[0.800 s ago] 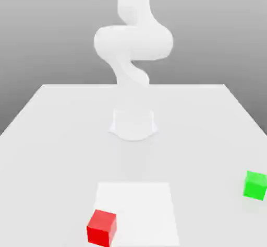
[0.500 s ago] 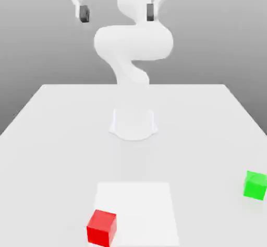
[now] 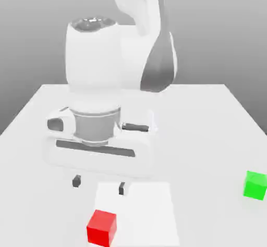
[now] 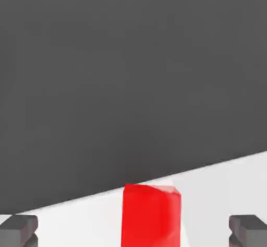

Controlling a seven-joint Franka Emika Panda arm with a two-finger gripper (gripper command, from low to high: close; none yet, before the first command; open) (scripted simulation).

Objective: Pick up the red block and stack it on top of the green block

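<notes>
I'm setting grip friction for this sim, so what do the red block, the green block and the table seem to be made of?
Red block: plain, uniform colour with a soft sheen on its upper edge in the hand view, like smooth plastic or painted wood. Green block: same flat, unmarked look, probably the same. Table: matte white, no grain or seams. As renders, none shows real texture.

1. The exterior view looks from above the tabletop's near edge toward the far edge, facing the arm.
2. The hand view sits close behind the fingertips, looking steeply down at the tabletop.
3. Both views share the red block.
</notes>
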